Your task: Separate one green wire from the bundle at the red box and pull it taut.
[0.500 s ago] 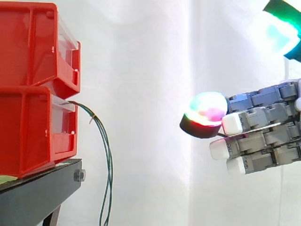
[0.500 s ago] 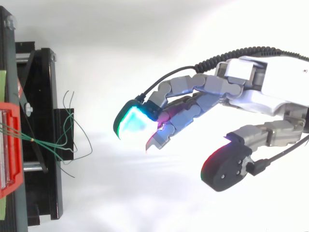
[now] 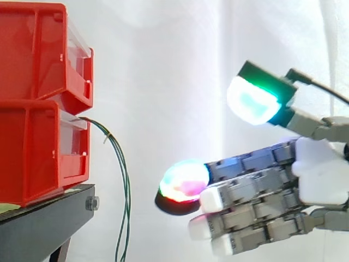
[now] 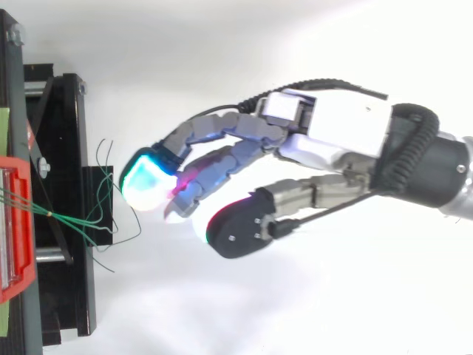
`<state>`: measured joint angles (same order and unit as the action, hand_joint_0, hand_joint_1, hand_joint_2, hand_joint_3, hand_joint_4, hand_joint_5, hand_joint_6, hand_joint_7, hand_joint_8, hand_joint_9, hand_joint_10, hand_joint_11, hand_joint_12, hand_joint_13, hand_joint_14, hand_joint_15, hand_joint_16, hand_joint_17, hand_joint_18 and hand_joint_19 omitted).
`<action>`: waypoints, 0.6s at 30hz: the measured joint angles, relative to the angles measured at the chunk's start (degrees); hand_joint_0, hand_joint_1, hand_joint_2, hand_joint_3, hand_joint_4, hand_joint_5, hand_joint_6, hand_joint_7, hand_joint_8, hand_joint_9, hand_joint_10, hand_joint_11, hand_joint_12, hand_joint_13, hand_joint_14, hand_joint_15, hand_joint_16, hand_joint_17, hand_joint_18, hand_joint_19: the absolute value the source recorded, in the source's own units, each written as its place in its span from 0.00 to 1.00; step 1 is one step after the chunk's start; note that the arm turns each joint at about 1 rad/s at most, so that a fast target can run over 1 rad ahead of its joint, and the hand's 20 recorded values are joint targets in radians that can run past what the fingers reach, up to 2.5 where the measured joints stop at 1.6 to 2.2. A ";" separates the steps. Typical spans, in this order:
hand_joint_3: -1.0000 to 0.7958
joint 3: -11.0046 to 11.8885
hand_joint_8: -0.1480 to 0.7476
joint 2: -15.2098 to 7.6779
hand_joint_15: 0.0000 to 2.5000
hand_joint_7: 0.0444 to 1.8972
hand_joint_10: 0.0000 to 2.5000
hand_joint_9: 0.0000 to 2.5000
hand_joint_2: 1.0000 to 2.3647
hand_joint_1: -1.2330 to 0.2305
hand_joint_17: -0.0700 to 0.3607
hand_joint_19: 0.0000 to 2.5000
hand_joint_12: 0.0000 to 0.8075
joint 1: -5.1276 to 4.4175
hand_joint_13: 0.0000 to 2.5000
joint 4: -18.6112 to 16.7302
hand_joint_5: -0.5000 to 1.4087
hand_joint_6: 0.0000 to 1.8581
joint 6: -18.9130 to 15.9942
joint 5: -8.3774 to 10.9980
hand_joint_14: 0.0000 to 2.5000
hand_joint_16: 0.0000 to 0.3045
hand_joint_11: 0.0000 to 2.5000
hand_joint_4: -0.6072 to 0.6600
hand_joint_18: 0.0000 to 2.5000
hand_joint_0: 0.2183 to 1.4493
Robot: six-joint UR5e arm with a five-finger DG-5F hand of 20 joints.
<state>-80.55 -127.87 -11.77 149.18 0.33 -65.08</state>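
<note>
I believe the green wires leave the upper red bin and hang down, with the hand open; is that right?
Not quite: the side view shows the green wires leaving the lower red bin. They do hang down, and the hand is open.

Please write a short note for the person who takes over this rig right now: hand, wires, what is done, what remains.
Hand: open, holding nothing, fingers pointing at the wires, short of them in the side view.
Green wires: a bundle coming out of the lower red box, hanging slack beside the black stand.
Done: no wire separated yet.
Left: reach the bundle, pinch one wire, pull it taut.
</note>
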 measured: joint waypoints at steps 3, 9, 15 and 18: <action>0.28 2.30 0.45 -1.56 0.07 0.39 0.00 0.36 0.00 0.47 0.39 0.10 0.44 0.35 0.27 1.07 0.18 0.27 -0.46 0.10 0.00 0.14 0.10 0.70 0.22 0.26; 0.28 3.48 0.45 -2.26 0.08 0.39 0.00 0.36 0.00 0.46 0.40 0.11 0.44 0.56 0.27 1.31 0.18 0.27 0.26 1.14 0.00 0.15 0.10 0.70 0.22 0.25; 0.28 4.17 0.45 -3.58 0.08 0.39 0.00 0.36 0.00 0.46 0.41 0.12 0.44 0.62 0.26 -0.29 0.18 0.27 1.01 2.07 0.00 0.15 0.10 0.70 0.23 0.25; 0.28 5.95 0.45 -5.41 0.08 0.39 0.00 0.36 0.00 0.46 0.41 0.12 0.44 0.74 0.26 -0.70 0.18 0.27 0.97 1.96 0.00 0.15 0.10 0.69 0.23 0.25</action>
<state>-74.60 -133.29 -11.04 148.49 1.30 -63.12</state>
